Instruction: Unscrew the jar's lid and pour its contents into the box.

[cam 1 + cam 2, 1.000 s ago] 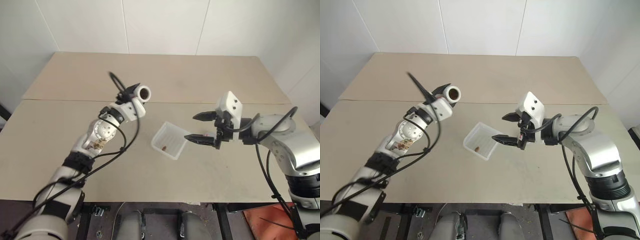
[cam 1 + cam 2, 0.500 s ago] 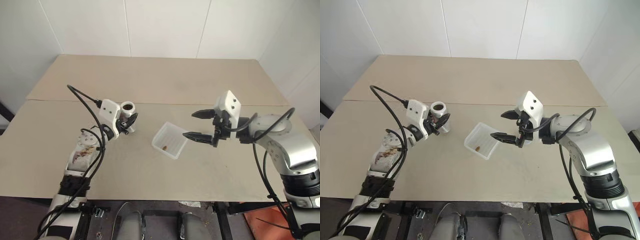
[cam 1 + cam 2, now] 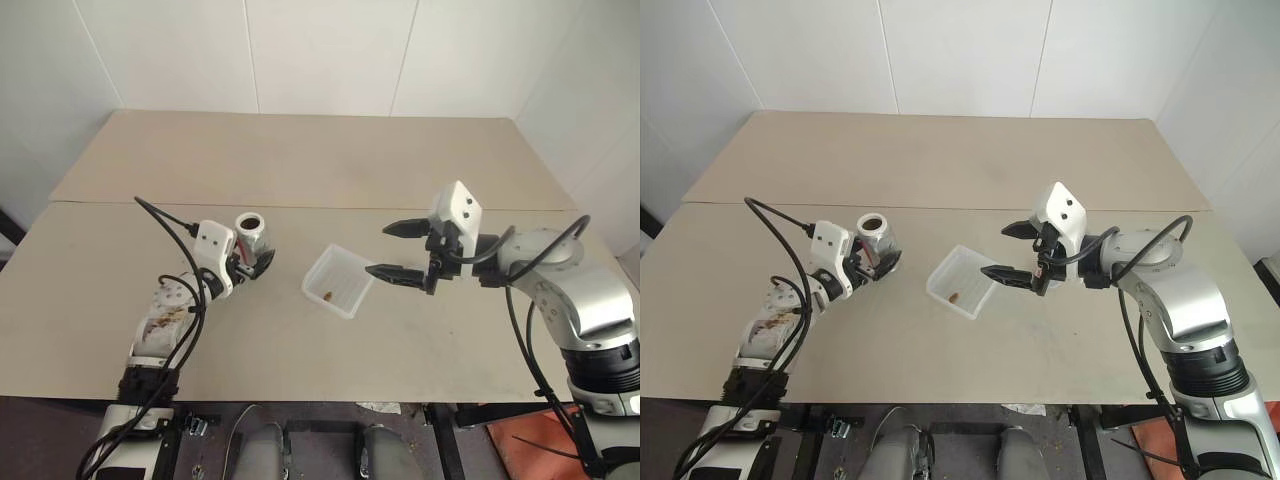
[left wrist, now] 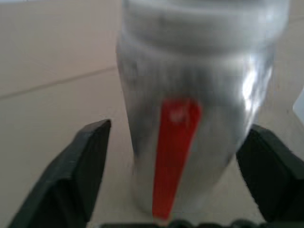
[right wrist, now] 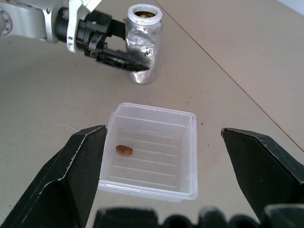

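We have set the emptied jar down

On the beige table (image 3: 330, 160), the shallow translucent white ribbed box (image 3: 340, 280) holds one brown bit (image 5: 123, 149). Our left gripper (image 4: 180, 156), earlier tilted high with the small silvery clear jar (image 3: 252, 234), now stands spread either side of it, upright and lidless, left of the box. Our right gripper (image 3: 398, 250) waits spread wide, unmoved, beside the box's right edge. Pouring looks finished.

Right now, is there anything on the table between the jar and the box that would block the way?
Nothing visible does. The jar stands upright on the table between the open left gripper's fingers, its mouth uncovered. Bare table lies between it and the box, which holds one small brown bit. The open right gripper hovers on the box's far side.
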You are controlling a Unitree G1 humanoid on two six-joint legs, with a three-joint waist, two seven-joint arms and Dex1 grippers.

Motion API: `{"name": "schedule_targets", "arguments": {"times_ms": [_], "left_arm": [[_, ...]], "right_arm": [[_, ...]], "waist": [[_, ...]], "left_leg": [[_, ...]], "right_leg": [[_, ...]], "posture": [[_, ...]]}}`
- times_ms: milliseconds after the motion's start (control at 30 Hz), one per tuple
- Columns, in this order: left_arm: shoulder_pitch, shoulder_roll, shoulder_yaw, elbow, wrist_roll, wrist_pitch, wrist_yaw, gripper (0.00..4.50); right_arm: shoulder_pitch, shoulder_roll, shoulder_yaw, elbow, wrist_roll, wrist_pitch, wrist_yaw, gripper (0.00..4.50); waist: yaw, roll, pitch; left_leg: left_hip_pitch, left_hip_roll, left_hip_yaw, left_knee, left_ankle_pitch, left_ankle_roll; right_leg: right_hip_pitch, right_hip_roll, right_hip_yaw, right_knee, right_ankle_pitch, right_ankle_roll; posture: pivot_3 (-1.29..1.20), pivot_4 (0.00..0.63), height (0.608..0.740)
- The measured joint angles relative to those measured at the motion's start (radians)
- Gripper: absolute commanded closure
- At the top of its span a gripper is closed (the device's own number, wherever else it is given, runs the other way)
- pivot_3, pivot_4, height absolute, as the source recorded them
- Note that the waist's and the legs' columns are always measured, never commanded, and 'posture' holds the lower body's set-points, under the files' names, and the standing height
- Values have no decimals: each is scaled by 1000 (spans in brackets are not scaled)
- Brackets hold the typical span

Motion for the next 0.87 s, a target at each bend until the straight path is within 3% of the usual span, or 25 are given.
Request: {"name": "schedule_targets", "arguments": {"times_ms": [200,400,633,867], "left_arm": [[135,134,71,-183,-42,47,-90,24],[390,347,296,-436,-235,122,-331,24],[496,452,516,-525,-358,126,-509,24],[487,444,508,-552,-395,130,-516,24]], "right_arm": [[31,-15,-15,3,0,-8,13,0],[141,-77,-102,33,0,-41,41,0],[288,-116,-233,138,6,-200,163,0],[313,-129,-242,121,10,-203,167,0]], "waist": [[-5,0,0],[-3,0,0],[3,1,0],[1,1,0]], "left_leg": [[0,1,-4,-3,0,0],[1,2,-5,-4,0,0],[3,1,-3,-5,0,0],[6,2,0,-7,0,-1]], "right_leg": [[-1,0,1,-1,0,0],[-1,-2,1,-2,-1,-1],[0,-1,1,-3,-3,-3],[0,0,3,-3,-3,-3]], "posture": [[0,150,740],[0,150,740],[0,150,740],[0,150,740]]}}
